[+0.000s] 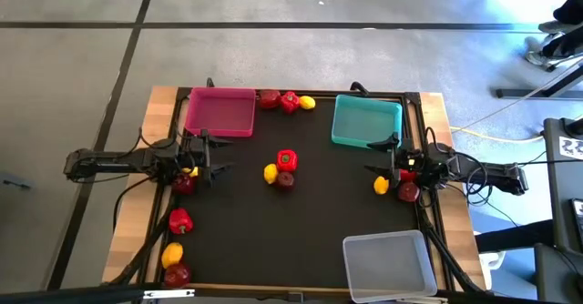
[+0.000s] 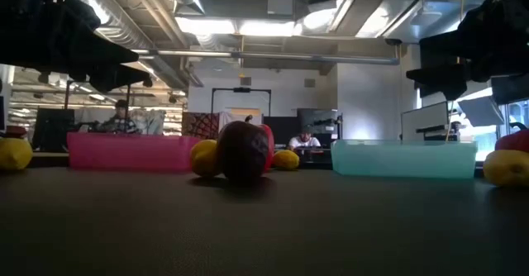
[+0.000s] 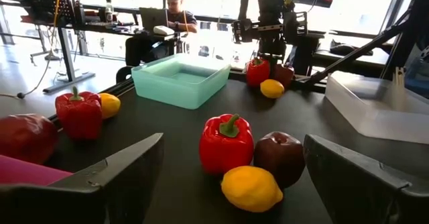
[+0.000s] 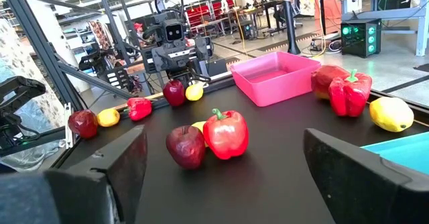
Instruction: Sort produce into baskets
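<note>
High view, surface (image 1: pixel 301 231): dark matte mat framed by pale wood.
High view, baskets: magenta basket (image 1: pixel 220 111) far left, teal basket (image 1: pixel 366 120) far right, clear basket (image 1: pixel 389 264) near right; all shallow, rectangular, smooth plastic.
High view, centre: glossy red pepper (image 1: pixel 286 160), oval yellow lemon (image 1: pixel 271 173) and dark round apple (image 1: pixel 285 180) bunched together, touching.
High view, far edge: apple, pepper and lemon in a row between magenta and teal baskets.
High view, left gripper (image 1: pixel 217 155): at left edge, spread wide, holding nothing; apple and lemon just beside it; more produce along near left edge.
High view, right gripper (image 1: pixel 375 157): at right edge, spread, holding nothing; lemon and apple close by.
Low view: centre apple in front, smooth skin, pink and teal walls behind.
Left wrist view: lumpy pepper, smooth apple, lemon between dark flat fingers (image 3: pixel 114 174).
Right wrist view: same trio ahead, magenta basket beyond.
</note>
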You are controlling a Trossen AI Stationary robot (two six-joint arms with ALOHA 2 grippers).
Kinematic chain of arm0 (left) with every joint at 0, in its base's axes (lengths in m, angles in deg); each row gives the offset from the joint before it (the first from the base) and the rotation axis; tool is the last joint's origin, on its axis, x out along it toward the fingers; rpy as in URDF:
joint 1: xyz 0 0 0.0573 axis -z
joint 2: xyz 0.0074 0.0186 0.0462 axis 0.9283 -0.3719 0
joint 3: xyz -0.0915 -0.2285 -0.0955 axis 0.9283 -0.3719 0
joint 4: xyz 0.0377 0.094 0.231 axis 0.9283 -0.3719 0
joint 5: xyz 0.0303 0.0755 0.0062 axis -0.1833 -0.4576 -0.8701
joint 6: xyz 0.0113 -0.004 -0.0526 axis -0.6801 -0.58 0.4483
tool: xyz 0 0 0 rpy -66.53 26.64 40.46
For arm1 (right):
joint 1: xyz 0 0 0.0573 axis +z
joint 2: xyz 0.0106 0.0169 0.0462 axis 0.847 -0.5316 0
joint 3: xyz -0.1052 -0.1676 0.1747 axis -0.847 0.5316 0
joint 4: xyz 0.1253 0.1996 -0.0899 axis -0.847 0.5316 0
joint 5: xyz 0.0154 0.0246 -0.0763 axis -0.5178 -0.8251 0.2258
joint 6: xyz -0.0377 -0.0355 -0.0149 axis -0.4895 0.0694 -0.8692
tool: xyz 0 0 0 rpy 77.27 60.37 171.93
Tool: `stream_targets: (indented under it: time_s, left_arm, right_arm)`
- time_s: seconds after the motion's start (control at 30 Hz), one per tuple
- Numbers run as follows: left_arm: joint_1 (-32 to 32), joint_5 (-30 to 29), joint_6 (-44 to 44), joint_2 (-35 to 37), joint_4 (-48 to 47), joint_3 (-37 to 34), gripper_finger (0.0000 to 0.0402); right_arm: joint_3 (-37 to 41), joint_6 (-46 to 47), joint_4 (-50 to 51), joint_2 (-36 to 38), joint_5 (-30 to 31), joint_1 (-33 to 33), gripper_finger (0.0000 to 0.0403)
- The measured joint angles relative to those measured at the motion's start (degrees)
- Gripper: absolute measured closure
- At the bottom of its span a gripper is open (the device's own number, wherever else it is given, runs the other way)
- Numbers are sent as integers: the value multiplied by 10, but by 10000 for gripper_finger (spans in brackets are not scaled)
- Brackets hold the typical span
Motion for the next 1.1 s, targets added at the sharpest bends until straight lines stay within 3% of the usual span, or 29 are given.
stream_targets:
  time_s: [0.63, 0.83, 1.1]
  left_arm:
    - [0, 0, 7, 0, 12, 0, 50]
    - [0, 0, 74, 0, 85, 0, 50]
    - [0, 0, 80, 0, 154, 0, 50]
  right_arm:
    - [2, 0, -13, 0, 3, 0, 62]
    - [2, 2, -91, 0, 62, 0, 62]
    - [2, 16, -67, -15, 120, 0, 62]
